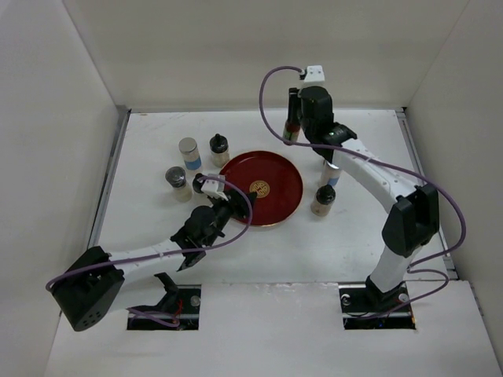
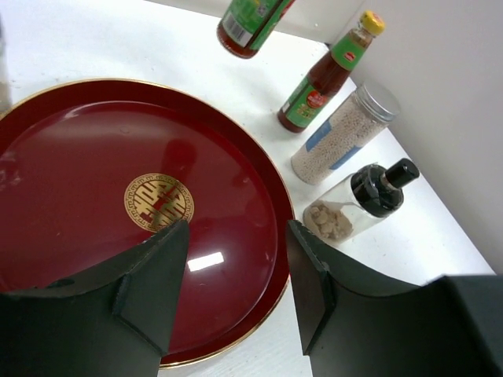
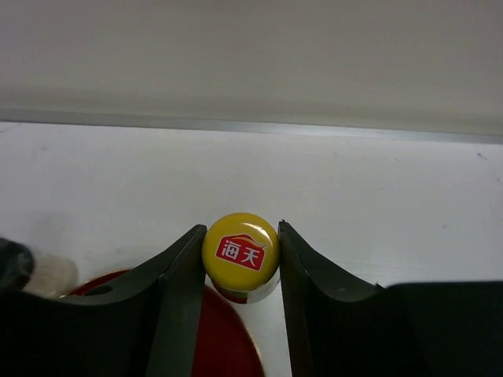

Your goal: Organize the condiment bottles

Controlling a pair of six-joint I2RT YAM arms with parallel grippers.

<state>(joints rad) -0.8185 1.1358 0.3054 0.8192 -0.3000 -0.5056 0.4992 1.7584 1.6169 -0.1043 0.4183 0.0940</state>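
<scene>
**Condiment set on white worktop: holdings, front to back**

1. Left end effector [image 2: 236,236]: fingers partly open and holding nothing, poised over the near-left rim of the tray.
2. Round red tray [image 2: 71,157]: gold-edged, with a gold emblem [image 2: 159,201] at its centre. No container stands in it.
3. Black-capped jar [image 2: 357,208]: clear body with a low heap of beige clumps. It stands on the worktop [image 1: 141,216] just off the tray's right rim.
4. Grey-lidded jar [image 1: 178,182]: on the worktop left of the tray, near the left arm's wrist. Its contents are too small to read.
5. Granule cylinder [image 2: 339,135]: clear, with a silver screw top and a blue label, filled nearly to the lid with whitish grains. It stands just behind the black-capped jar.
6. Standing sauce bottle [image 2: 324,78]: slim, with dark red-brown contents, a green neck label and a yellow cap. It is upright beside the granule cylinder, on the far side.
7. Left cylinder [image 1: 189,153] and dark-lidded jar [image 1: 219,148]: side by side on the worktop beyond the tray's left rim. Their fill cannot be told.
8. Held sauce bottle [image 3: 240,250]: same pattern as item 6, hanging upright with its base clear of the worktop, beyond the tray's far rim.
9. Right end effector [image 3: 241,236]: fingers pinching the yellow cap of item 8 from both sides.
</scene>
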